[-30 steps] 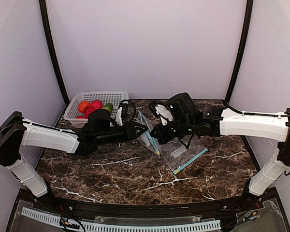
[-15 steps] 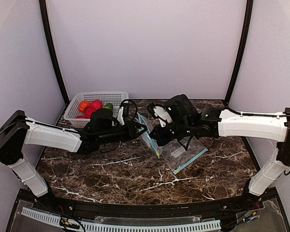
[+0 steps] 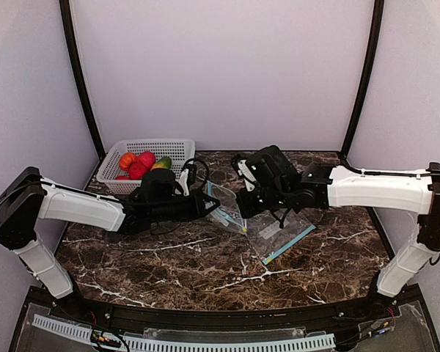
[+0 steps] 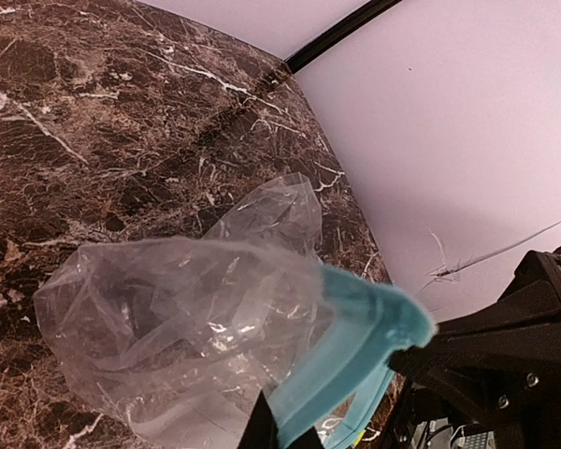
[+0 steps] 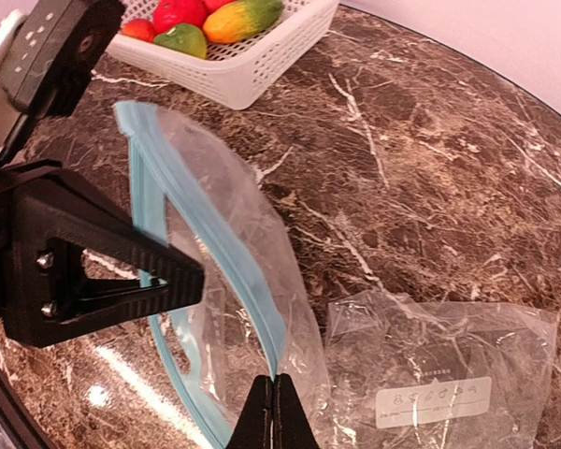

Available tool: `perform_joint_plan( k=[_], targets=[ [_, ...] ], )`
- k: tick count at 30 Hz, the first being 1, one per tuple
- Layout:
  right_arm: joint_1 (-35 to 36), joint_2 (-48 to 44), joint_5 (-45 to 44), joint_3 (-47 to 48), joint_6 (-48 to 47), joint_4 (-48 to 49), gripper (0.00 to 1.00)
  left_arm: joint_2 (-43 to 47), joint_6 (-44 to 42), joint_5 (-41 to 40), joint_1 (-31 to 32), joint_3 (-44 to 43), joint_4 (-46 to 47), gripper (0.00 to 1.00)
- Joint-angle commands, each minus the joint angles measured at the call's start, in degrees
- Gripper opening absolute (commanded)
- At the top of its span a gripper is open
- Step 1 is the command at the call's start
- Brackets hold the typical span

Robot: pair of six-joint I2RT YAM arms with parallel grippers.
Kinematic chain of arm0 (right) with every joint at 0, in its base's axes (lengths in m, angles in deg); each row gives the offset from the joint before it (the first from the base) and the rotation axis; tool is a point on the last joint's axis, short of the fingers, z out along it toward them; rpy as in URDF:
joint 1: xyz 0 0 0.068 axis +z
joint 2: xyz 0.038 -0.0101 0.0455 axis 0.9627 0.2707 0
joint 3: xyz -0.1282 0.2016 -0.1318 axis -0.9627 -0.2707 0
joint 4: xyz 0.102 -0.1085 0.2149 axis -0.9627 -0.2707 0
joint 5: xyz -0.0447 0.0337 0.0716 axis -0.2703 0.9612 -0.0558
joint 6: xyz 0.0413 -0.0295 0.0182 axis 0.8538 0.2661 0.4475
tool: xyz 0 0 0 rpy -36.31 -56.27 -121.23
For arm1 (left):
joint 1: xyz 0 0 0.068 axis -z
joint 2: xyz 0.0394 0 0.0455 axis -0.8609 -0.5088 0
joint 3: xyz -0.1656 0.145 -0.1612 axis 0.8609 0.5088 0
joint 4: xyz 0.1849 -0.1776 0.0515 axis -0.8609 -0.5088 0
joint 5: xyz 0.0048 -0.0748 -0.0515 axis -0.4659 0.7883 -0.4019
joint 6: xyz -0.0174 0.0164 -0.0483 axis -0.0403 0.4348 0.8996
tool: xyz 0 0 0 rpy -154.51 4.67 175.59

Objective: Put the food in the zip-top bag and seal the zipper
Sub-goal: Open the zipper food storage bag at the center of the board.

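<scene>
left gripper (image 4: 279,432) pinching clear plastic zip-top bag (image 3: 226,209) by blue edge | right gripper (image 5: 273,412) pinching other lip | risk: pulling too hard, losing slippery lip

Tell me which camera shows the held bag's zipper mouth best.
Right wrist. There the held bag fills the frame, and its blue zipper rim arcs open from top to bottom. Left wrist shows mostly crumpled film and one short zipper stretch. Top external shows the bag only small, the mouth indistinct.
</scene>
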Motion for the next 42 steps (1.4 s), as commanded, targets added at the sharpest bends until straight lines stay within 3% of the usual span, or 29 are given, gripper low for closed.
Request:
perform_joint_plan(
  k=[1, 9, 19, 29, 42],
  targets=[
    [0.5, 0.8, -8.8, 2.2, 2.9, -3.1, 0.0, 2.7, -2.3, -1.0, 0.2, 0.0, -5.4, 0.01],
    [0.6, 2.7, -2.5, 3.6, 1.2, -2.4, 0.0, 2.9, -3.9, 2.4, 0.9, 0.3, -4.4, 0.01],
    [0.7, 3.9, 2.2, 3.8, -2.0, -0.7, 0.24, 2.7, -5.3, 4.0, 2.1, -0.5, -2.5, 0.01],
    [0.6, 6.2, -2.7, 5.6, 0.8, -4.2, 0.39, 3.8, -6.0, 4.4, 2.4, -0.3, -2.4, 0.01],
    [-0.3, 5.8, 1.3, 5.0, 1.6, -4.1, 0.43, 5.2, -6.0, 12.5, 2.5, 1.9, 7.1, 0.01]
  ],
)
